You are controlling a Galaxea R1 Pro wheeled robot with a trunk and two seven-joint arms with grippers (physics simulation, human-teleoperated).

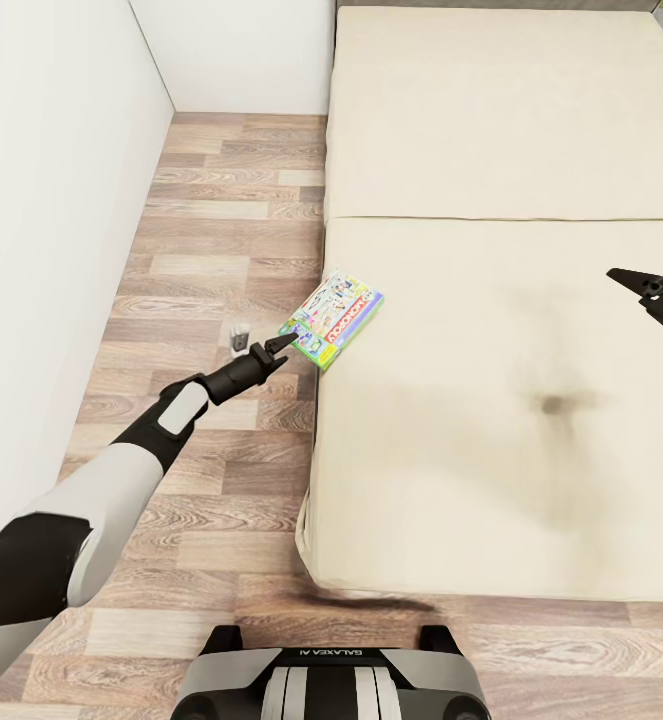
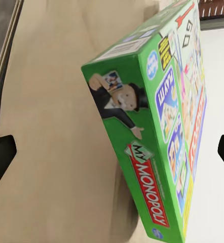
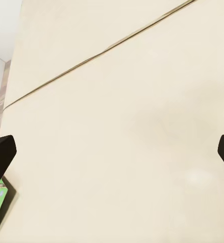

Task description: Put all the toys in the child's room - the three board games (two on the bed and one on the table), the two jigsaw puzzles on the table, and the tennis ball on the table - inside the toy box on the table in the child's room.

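Left end effector at the corner of the Monopoly box on the bed edge

The left end effector (image 1: 283,341), its fingers apart, is just beside the flat white-and-green Monopoly board game box (image 1: 335,318), whose long axis runs diagonally away from it on the cream bed (image 1: 491,420); the right end effector (image 1: 633,281), also apart, hovers well away.

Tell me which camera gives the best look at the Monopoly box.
The left wrist view: the Monopoly box fills it close up, green side panel and logo readable, between the left hand's open fingers. The head view shows it small at the bed's edge by the left hand. The right wrist view catches a green corner.
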